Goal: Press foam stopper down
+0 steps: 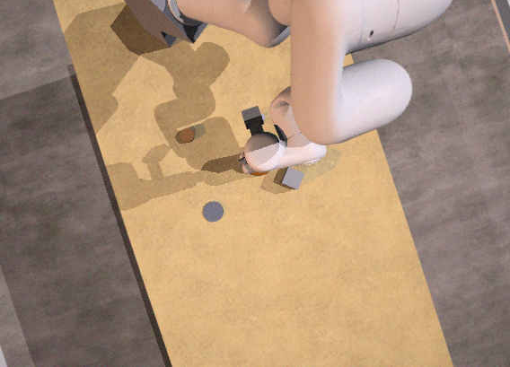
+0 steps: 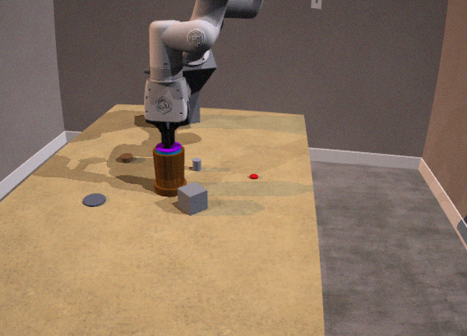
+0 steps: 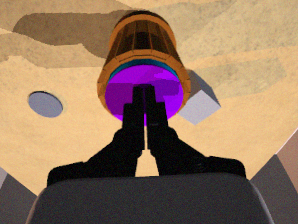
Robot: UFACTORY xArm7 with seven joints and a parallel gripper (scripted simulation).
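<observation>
A brown wooden jar (image 2: 168, 172) stands upright on the tan table; it also shows in the wrist view (image 3: 140, 50). A purple foam stopper (image 2: 168, 149) sits in its mouth, its top a little above the rim, with a teal band below it; it fills the jar's mouth in the wrist view (image 3: 144, 91). My gripper (image 2: 167, 141) is shut and empty. Its closed fingertips point straight down and rest on the middle of the stopper. In the overhead view the wrist hides the jar; only an orange sliver (image 1: 257, 173) shows.
A grey cube (image 2: 191, 198) sits just in front right of the jar. A small grey cylinder (image 2: 196, 163) stands behind right. A brown puck (image 2: 126, 157) lies to the left, a flat grey disc (image 2: 94, 200) front left, a red dot (image 2: 253, 176) to the right.
</observation>
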